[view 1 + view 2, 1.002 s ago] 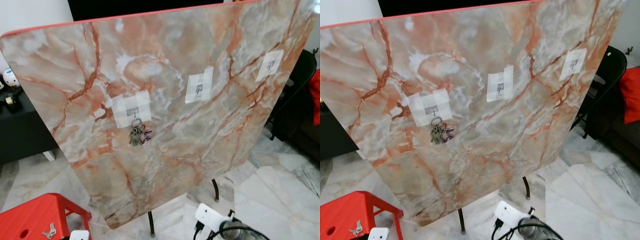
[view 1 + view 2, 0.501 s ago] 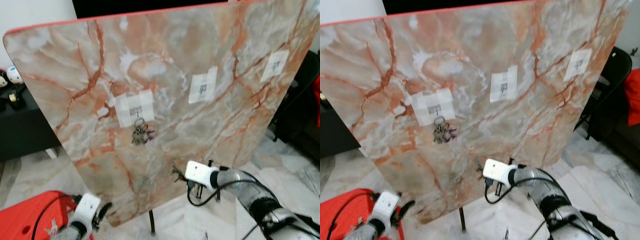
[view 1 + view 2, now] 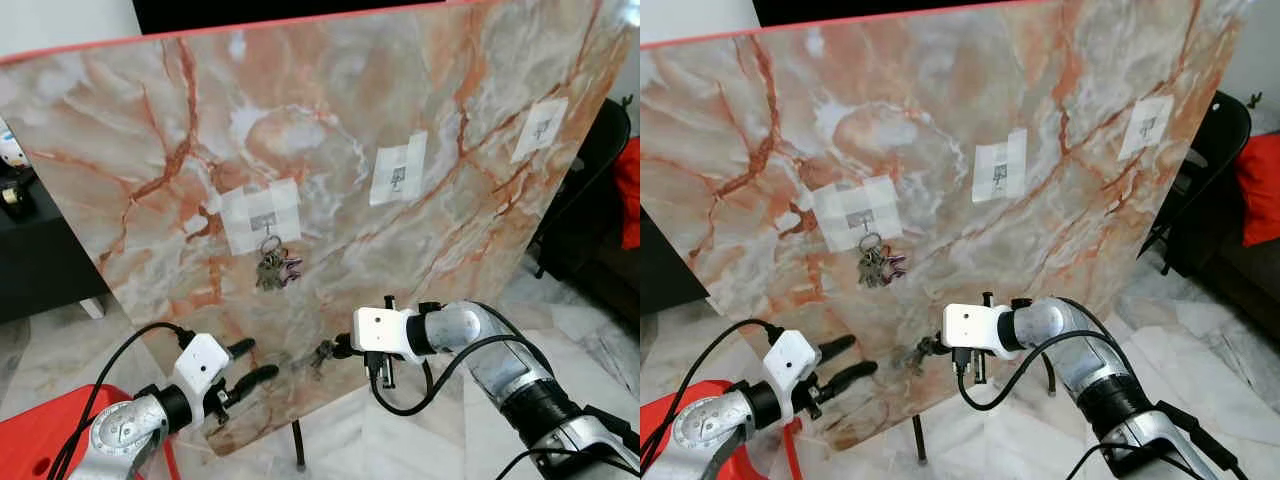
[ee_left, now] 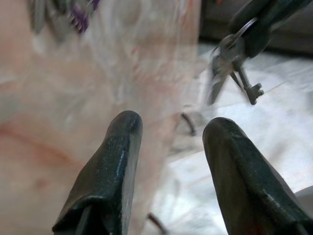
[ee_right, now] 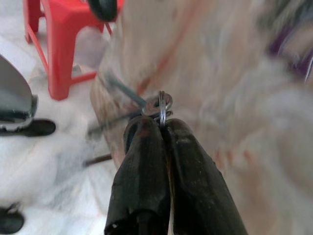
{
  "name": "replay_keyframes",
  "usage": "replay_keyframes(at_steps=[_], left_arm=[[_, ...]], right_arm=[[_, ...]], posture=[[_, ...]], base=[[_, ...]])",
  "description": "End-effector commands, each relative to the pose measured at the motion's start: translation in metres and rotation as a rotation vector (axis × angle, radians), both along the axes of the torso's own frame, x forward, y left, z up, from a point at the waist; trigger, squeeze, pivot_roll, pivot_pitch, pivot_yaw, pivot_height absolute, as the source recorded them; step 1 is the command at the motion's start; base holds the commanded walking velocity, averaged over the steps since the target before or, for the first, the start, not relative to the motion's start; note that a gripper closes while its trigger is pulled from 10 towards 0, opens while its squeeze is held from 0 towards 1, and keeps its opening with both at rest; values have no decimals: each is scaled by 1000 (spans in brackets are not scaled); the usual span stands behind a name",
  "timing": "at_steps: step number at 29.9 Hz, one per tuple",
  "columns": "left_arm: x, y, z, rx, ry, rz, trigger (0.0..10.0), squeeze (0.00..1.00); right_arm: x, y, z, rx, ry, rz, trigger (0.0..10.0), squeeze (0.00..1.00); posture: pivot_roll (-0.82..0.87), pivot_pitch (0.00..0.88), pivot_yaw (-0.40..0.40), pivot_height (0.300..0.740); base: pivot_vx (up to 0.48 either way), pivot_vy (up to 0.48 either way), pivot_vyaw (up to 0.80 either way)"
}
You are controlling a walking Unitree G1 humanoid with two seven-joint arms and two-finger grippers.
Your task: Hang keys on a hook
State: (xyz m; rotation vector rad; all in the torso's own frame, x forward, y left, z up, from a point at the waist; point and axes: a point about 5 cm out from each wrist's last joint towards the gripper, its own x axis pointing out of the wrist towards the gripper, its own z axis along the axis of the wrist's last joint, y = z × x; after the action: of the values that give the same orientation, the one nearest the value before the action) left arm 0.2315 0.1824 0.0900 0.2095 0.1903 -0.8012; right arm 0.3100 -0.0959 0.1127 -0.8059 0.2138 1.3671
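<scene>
Red stool (image 3: 40, 435) at 7 o'clock on pale tile floor (image 3: 590, 340). Black chair (image 3: 600, 170) at 3 o'clock, red cloth (image 3: 630, 195) just beside it. Black cabinet (image 3: 40, 260) at 9 o'clock w/ small items on top.

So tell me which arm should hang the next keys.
Right. The right gripper is already shut on a key ring, below the free middle hook. The left gripper is open and holds nothing.

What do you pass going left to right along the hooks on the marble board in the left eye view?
Left taped hook with a key bunch hanging from it → middle taped hook, bare → right taped hook, bare, all on the marble board.
</scene>
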Motion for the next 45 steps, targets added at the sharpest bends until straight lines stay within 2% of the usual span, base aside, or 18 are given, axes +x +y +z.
replay_keyframes(at_steps=[1,5,11,15,24,45], left_arm=[[-1,-4,8,-35,31,-36,10000,0],[-2,-5,12,-33,66,-70,10000,0],[-6,-6,12,-28,137,-83,10000,0],[-10,-7,9,-23,174,-92,10000,0],[-12,-6,7,-26,219,-92,10000,0],[-9,-5,8,-64,229,-66,10000,0]], right_arm=[[-6,10,8,25,-3,59,10000,0],[-7,17,11,1,-24,98,10000,0],[-6,29,21,20,-44,110,10000,0],[-6,35,21,10,-58,116,10000,0],[-4,49,29,72,-82,85,10000,0],[-3,59,41,118,-105,87,10000,0]], posture=[[54,0,-51,728],[57,0,-51,728],[53,0,-50,728],[57,0,-52,728],[60,0,-50,728],[59,0,-55,728]], base=[[0,0,0],[0,0,0],[0,0,0],[0,0,0],[0,0,0],[0,0,0]])
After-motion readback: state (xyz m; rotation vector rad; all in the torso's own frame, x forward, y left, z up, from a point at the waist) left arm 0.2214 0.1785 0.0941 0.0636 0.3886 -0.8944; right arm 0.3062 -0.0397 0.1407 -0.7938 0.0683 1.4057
